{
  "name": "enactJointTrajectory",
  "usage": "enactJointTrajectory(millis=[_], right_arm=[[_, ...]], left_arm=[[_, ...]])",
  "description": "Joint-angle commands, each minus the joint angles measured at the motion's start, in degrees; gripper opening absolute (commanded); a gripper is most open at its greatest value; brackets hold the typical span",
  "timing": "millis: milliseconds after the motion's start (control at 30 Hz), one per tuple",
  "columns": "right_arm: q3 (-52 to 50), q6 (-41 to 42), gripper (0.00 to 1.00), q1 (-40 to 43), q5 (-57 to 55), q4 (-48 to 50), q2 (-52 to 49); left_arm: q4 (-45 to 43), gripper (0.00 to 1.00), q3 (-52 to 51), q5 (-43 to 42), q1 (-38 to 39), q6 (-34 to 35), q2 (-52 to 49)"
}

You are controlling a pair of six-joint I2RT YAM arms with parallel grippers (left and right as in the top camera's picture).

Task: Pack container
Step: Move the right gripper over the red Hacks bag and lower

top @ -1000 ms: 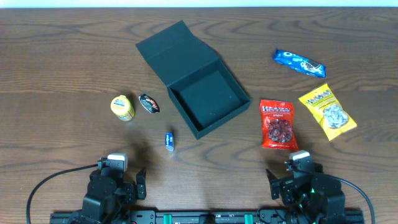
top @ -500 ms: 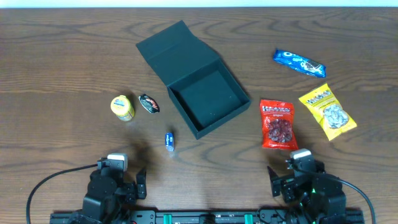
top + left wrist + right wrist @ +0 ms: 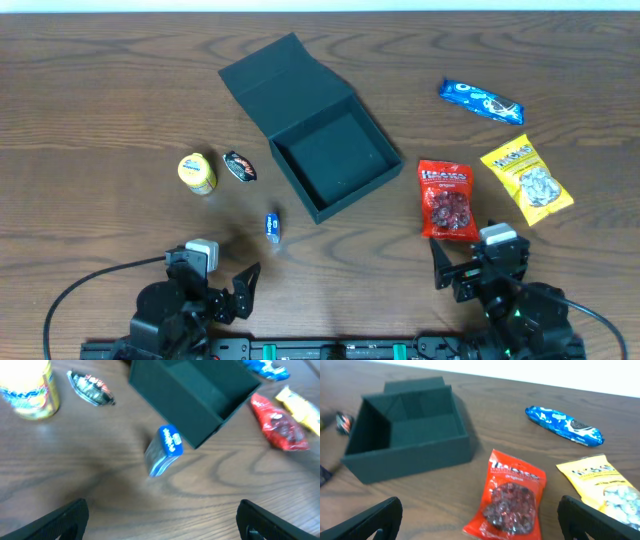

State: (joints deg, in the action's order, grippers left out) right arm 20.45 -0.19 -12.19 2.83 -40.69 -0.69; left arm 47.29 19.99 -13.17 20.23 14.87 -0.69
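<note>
The dark teal container [image 3: 333,160] lies open mid-table, lid flap to its upper left; it also shows in the left wrist view [image 3: 200,390] and the right wrist view [image 3: 405,440]. A small blue packet [image 3: 272,226] [image 3: 164,450] lies in front of it. A yellow can [image 3: 197,173] and a dark oval packet [image 3: 240,166] lie to its left. A red bag [image 3: 446,199] [image 3: 512,497], a yellow bag [image 3: 526,181] and a blue bar [image 3: 481,101] lie to its right. My left gripper [image 3: 235,297] [image 3: 160,525] is open and empty, near the front edge. My right gripper [image 3: 448,272] [image 3: 479,522] is open and empty, just before the red bag.
The wooden table [image 3: 100,100] stretches to a white back edge. The arm bases and cables sit along the front edge.
Both arms have lifted and moved forward from their rest pose. The right gripper has come closer to the red bag, the left toward the small blue packet.
</note>
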Motion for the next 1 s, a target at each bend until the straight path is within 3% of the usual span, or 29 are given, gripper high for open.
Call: enactJointTrajectory(millis=[0,167,533,700,900,967], right_arm=[[0.4,8.5,0.99,-0.1,0.6,0.5,0.0],[8.2,11.6,0.99,-0.1,0.4,-2.9,-8.8],[44.9,11.3,0.99,-0.1,-0.8,-29.4,-40.2],[45.8,13.4,0.99,-0.1,-0.6,-31.4,-43.2],[45.9,13.9,0.99,-0.1,-1.8,-33.1,-45.5],[45.9,13.9,0.99,-0.1,-2.4,-34.4,-48.5]], left_arm=[[-1.6,0.95,1.6,-1.9,-0.4,0.8,-0.5],[-1.7,0.96,8.3,-1.3,-0.4,0.8,-7.6],[3.2,0.96,29.6,3.5,-0.4,-0.9,-26.6],[3.4,0.95,30.4,-0.4,-0.4,-1.6,-26.9],[6.5,0.96,30.4,3.0,-0.4,-1.2,-27.0],[7.0,0.95,30.4,5.3,-0.4,1.9,-27.0]])
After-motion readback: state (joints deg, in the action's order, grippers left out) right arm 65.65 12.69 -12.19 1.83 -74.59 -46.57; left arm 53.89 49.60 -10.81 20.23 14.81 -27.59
